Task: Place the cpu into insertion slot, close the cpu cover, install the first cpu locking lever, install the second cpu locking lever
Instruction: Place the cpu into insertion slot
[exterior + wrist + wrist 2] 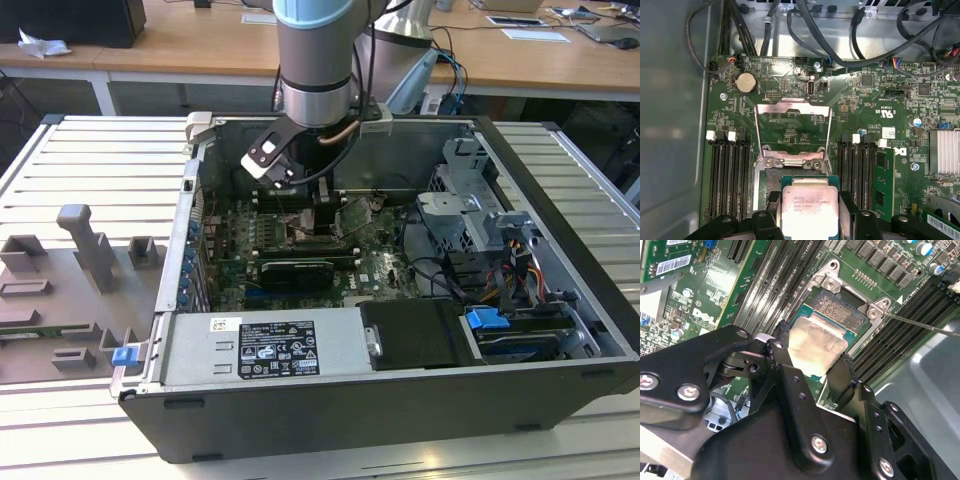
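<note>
My gripper (pixel 815 347) is shut on the cpu (pixel 816 344), a pale silver square chip with a green edge, with one black finger on each of two opposite sides. In the first wrist view the cpu (pixel 807 209) sits between the fingers (pixel 773 199) over one edge of the insertion slot (pixel 771 181). The slot's dark pin field (pixel 841 307) lies uncovered just past the chip. The cpu cover (pixel 760 131), a thin silver frame with a window, stands swung open beyond the slot. In the exterior view the gripper (pixel 312 218) reaches down into the open computer case.
Long memory slots (pixel 730 175) flank the socket on both sides. A thin metal lever rod (pixel 920 324) sticks out beside the socket. Black cables (pixel 790 30) run along the case wall. A black card (pixel 298 272), a power supply (pixel 265 350) and a drive cage (pixel 470 210) crowd the case.
</note>
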`<state>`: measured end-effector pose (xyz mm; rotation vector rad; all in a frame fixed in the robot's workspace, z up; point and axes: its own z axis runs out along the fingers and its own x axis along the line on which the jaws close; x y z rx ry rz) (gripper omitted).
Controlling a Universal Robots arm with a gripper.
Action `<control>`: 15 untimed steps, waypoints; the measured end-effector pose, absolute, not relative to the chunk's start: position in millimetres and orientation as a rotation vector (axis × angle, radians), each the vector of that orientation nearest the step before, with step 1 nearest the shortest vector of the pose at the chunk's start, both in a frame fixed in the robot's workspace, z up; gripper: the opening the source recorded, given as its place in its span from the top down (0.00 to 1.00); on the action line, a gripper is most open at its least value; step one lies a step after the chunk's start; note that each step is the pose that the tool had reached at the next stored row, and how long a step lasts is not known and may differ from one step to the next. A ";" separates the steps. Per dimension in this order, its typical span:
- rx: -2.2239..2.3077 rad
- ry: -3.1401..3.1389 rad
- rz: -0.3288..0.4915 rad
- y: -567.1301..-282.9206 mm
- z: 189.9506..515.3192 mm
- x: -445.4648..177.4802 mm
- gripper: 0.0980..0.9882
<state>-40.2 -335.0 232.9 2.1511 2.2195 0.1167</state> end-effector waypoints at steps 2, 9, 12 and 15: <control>2.151 2.220 0.116 -334.6 231.8 -40.9 0.50; 2.151 2.220 0.116 -333.0 230.1 -42.6 0.50; 2.151 2.220 0.116 -332.8 229.8 -43.3 0.50; 2.151 2.220 0.116 -332.8 229.7 -43.4 0.50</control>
